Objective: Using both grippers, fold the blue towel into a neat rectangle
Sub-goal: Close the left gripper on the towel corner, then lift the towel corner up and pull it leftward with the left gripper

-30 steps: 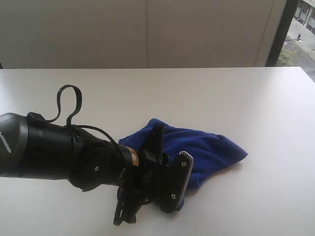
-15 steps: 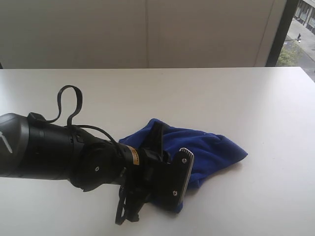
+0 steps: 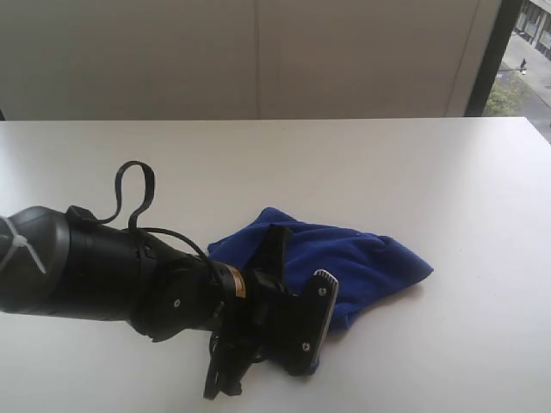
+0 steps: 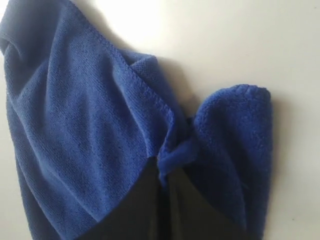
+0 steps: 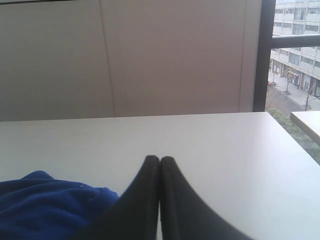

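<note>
The blue towel [image 3: 366,258] lies crumpled in a loose heap on the white table [image 3: 387,163], slightly right of its middle. My left gripper [image 3: 301,325] reaches in from the left and sits low over the towel's near-left edge. In the left wrist view its black fingers [image 4: 145,205] are pressed together with a small fold of the blue towel [image 4: 85,125] pinched at their tips, so the left gripper [image 4: 164,172] is shut on cloth. My right gripper [image 5: 160,160] is shut with nothing in it, hovering beside the blue towel [image 5: 45,205]; it is outside the exterior view.
A pale wall [image 3: 258,60] runs behind the table's far edge. A window with a dark frame [image 3: 486,56] is at the far right. A black cable loop [image 3: 133,185] rises from the left arm. A second white surface [image 5: 307,122] shows beyond the table's right edge.
My left gripper's jaws have closed on a fold of the towel, and the arm has shifted a little. The towel's heap looks the same. The right gripper is unseen in the earlier frames.
</note>
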`<state>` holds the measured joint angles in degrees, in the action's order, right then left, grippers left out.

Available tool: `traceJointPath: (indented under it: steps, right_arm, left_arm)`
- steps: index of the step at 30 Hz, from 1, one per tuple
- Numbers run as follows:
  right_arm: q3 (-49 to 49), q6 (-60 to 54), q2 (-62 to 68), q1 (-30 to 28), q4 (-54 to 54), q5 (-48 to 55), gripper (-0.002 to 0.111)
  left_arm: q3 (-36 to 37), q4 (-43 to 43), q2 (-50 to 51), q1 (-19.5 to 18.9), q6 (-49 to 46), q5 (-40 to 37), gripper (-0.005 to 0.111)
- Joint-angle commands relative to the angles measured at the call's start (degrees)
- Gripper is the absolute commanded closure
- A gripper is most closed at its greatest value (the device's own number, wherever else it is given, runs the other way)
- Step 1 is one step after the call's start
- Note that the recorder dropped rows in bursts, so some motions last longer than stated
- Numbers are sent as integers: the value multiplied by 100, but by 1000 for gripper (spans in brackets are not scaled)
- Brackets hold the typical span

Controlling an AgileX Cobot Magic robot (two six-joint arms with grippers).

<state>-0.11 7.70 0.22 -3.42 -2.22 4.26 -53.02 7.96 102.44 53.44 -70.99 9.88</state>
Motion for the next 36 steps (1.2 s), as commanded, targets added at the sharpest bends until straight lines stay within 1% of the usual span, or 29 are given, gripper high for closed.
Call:
traceJointPath:
  steps: [1, 8, 12, 14, 16, 23, 25, 27, 32, 36]
  right_arm:
    - [11, 22, -22, 9, -7, -49, 108]
    - [11, 22, -22, 9, -7, -49, 108]
    - [11, 22, -22, 9, -7, -49, 108]
    - [11, 22, -22, 9, -7, -49, 108]
    - [11, 22, -22, 9, -7, -49, 108]
    - [11, 22, -22, 9, -7, -49, 108]
    - [11, 22, -22, 9, -7, -49, 108]
    - [11, 22, -22, 9, -7, -49, 108]
    - [11, 22, -22, 9, -7, -49, 108]
    - [11, 22, -22, 9, -9, -180, 108]
  left_arm:
    - [33, 74, -103, -10, 30, 105, 107]
    - [33, 74, -768, -10, 13, 770, 107]
    - [33, 210, -1346, -18, -491, 859, 107]
    - [33, 562, -1636, -18, -883, 872, 107]
    - [33, 1183, -1953, -18, -1443, 1013, 107]
    - [33, 3546, -2868, -18, -3804, 2008, 107]
    - [33, 3920, -3086, -18, -4456, 2205, 107]
    - [33, 4121, -3297, -18, -5017, 2313, 107]
    - [33, 4121, -3871, -18, -5031, 2809, 107]
    - [33, 4132, -4251, -18, -5031, 2981, 107]
